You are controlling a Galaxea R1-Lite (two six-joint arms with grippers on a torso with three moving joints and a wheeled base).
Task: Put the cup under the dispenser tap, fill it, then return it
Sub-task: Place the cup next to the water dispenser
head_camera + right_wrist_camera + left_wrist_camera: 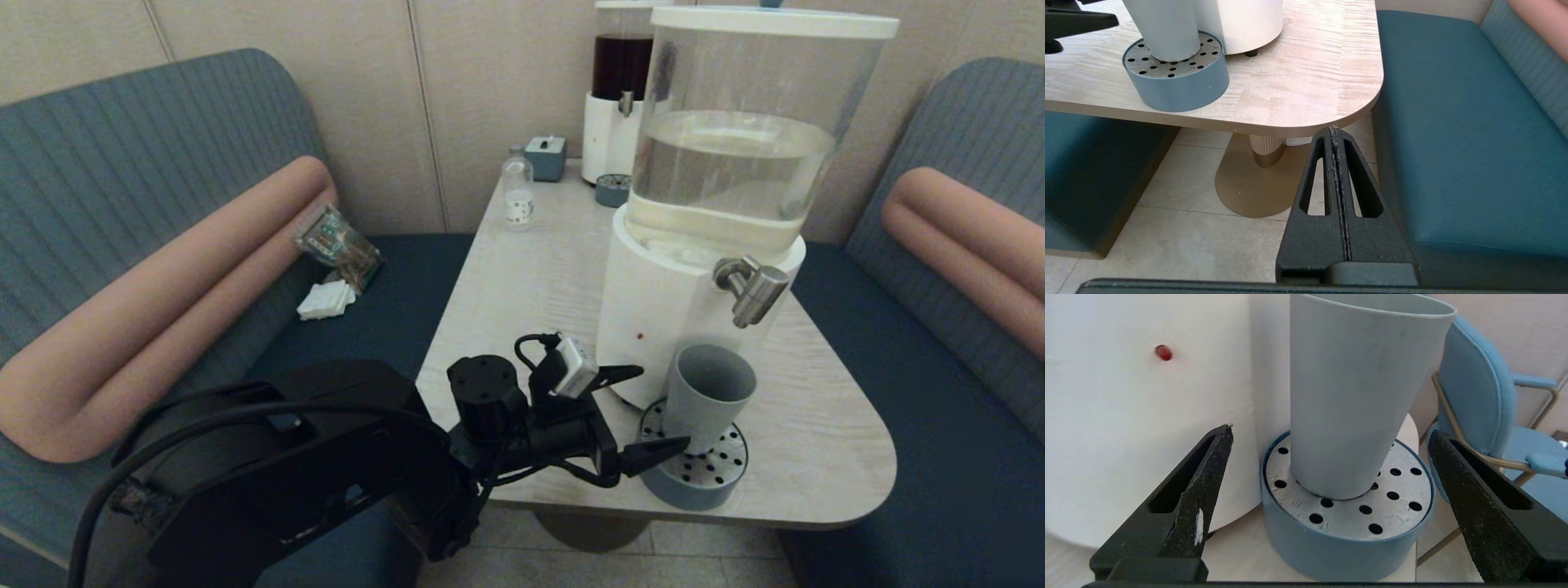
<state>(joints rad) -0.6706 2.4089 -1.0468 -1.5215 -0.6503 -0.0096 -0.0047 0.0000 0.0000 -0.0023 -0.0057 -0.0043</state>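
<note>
The grey-blue cup [709, 392] [1355, 396] [1163, 28] stands upright on a round perforated drip tray [718, 482] [1347, 547], right below the brushed-steel dispenser tap [751, 290]. Nothing runs from the tap. The tap belongs to the big dispenser [653, 310] with a white base and a clear tank of pale liquid. My left gripper [661, 408] [1331, 432] is open wide at the cup's lower half. Its fingertips [1220, 445] sit either side, just short of the cup, not touching it. My right gripper [1334, 128] is shut on nothing, parked just off the table's near corner.
At the table's [531, 269] far end stand a dispenser of dark-red liquid [622, 73], a small clear bottle [518, 196] and a grey-blue box [545, 158]. Padded benches flank the table. A packet [339, 245] lies on the left seat. The drip tray sits near the front edge.
</note>
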